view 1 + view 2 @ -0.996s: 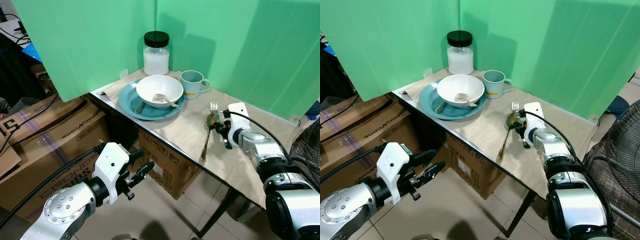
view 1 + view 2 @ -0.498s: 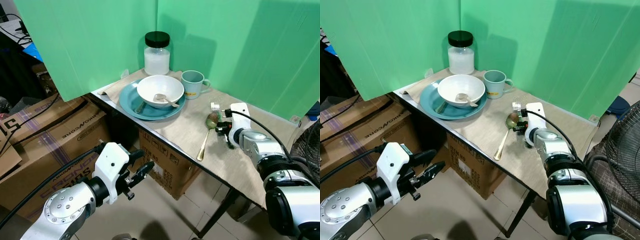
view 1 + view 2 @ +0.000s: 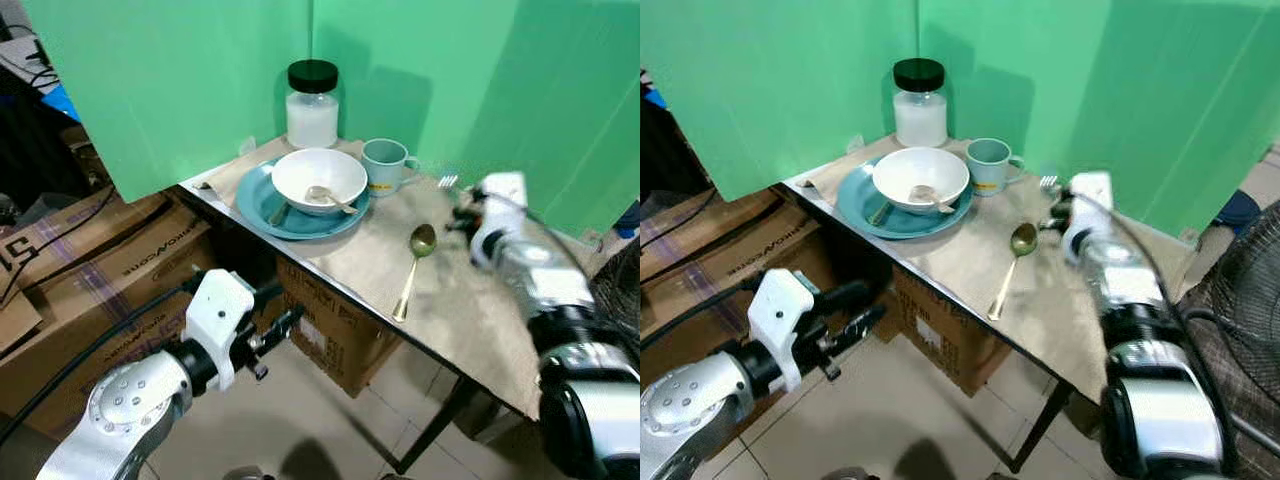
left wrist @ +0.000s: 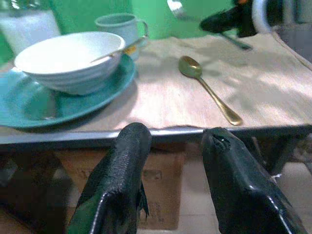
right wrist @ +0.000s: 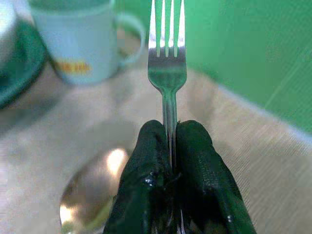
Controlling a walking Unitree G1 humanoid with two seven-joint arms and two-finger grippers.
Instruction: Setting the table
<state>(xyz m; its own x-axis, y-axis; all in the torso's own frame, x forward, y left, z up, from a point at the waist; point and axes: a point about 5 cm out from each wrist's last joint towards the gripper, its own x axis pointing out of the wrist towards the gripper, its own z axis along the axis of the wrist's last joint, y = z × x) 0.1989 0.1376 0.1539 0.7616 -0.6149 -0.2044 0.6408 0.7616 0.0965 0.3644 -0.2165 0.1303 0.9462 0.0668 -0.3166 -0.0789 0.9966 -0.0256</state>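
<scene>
My right gripper (image 3: 466,214) is shut on a silver fork (image 5: 167,73), held tines-up above the beige cloth just right of the pale blue mug (image 3: 386,165). The arm is blurred. A gold spoon (image 3: 413,256) lies alone on the cloth, in front of and to the left of that gripper. A white bowl (image 3: 320,178) with a small spoon in it sits on a teal plate (image 3: 258,208) at the back left. My left gripper (image 4: 178,141) hangs open in front of the table's front edge, holding nothing.
A black-lidded glass jar (image 3: 313,105) stands in the corner behind the bowl. Green screens wall the table at the back and the left. Cardboard boxes (image 3: 110,270) sit under and beside the table. A fan grille (image 3: 1240,300) stands at the right.
My right gripper has lifted the fork off the cloth and moved it a little to the right. The gold spoon stays on the cloth, shifted slightly. The left arm has barely moved.
</scene>
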